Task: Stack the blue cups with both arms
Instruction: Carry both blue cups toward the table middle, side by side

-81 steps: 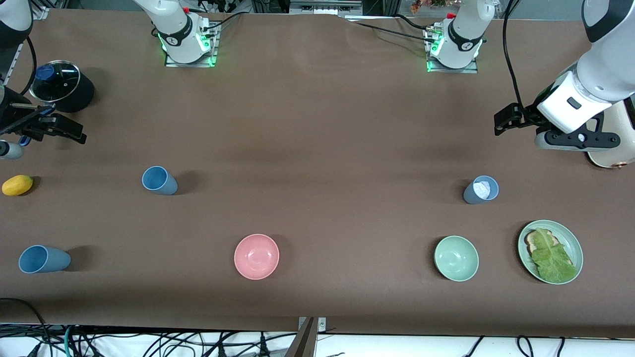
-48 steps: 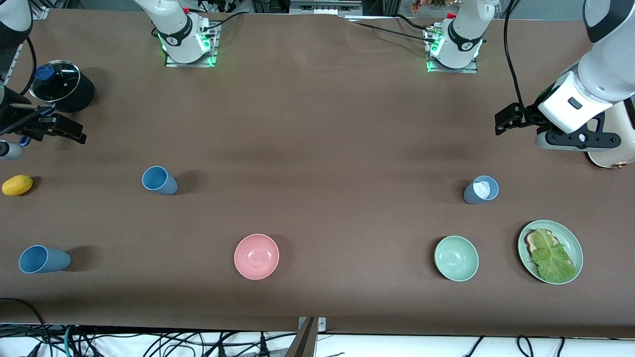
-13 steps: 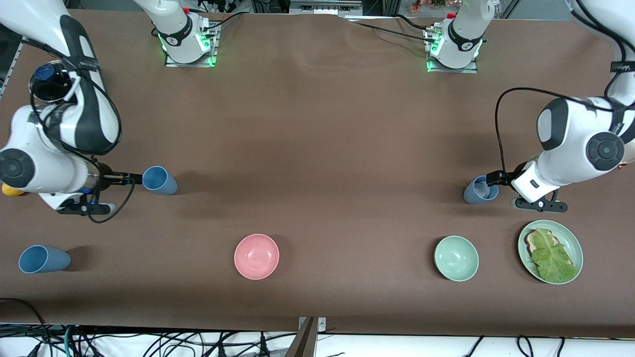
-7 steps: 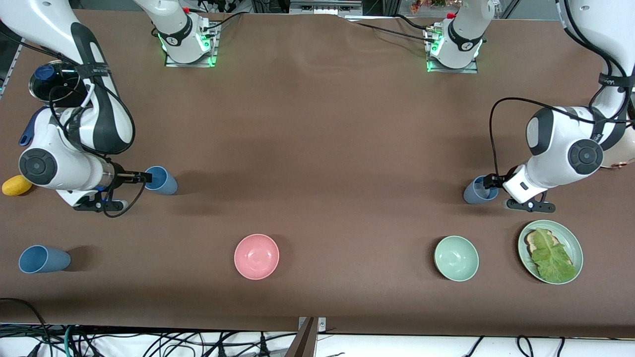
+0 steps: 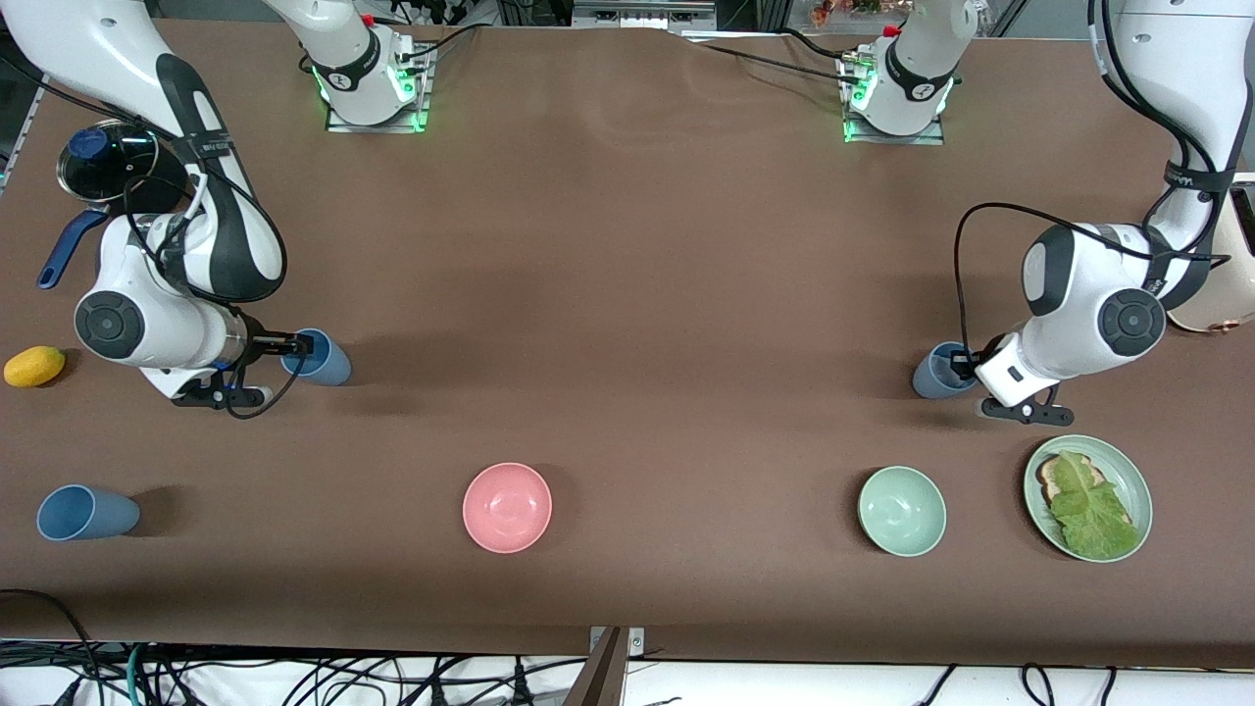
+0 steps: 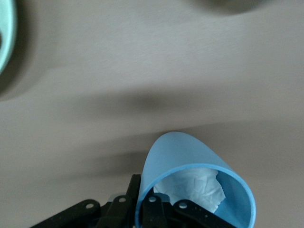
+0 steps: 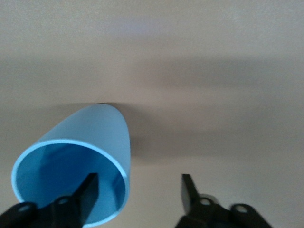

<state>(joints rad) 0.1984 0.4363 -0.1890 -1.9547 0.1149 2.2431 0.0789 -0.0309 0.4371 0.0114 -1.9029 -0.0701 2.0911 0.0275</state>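
Three blue cups are on the brown table. One blue cup [image 5: 328, 361] is toward the right arm's end. My right gripper [image 5: 297, 343] is open at its rim; in the right wrist view [image 7: 137, 192] one finger [image 7: 88, 192] is inside the cup [image 7: 90, 142] and the other is outside, well apart. A second blue cup [image 5: 933, 375] with crumpled white paper [image 6: 190, 187] inside is toward the left arm's end. My left gripper [image 5: 963, 365] pinches its rim wall [image 6: 147, 202], one finger inside and one outside. A third blue cup [image 5: 86, 513] is nearer the front camera.
A pink bowl [image 5: 507, 507], a pale green bowl [image 5: 902, 511] and a green plate [image 5: 1135, 471] with toast and lettuce lie nearer the front camera. A yellow fruit [image 5: 34, 366] and a lidded black pot [image 5: 108, 162] are at the right arm's end.
Both arms came in from the table's ends and lowered to the two cups. The left gripper closed on its cup's rim, and that cup shifted slightly. The right gripper's finger entered its cup.
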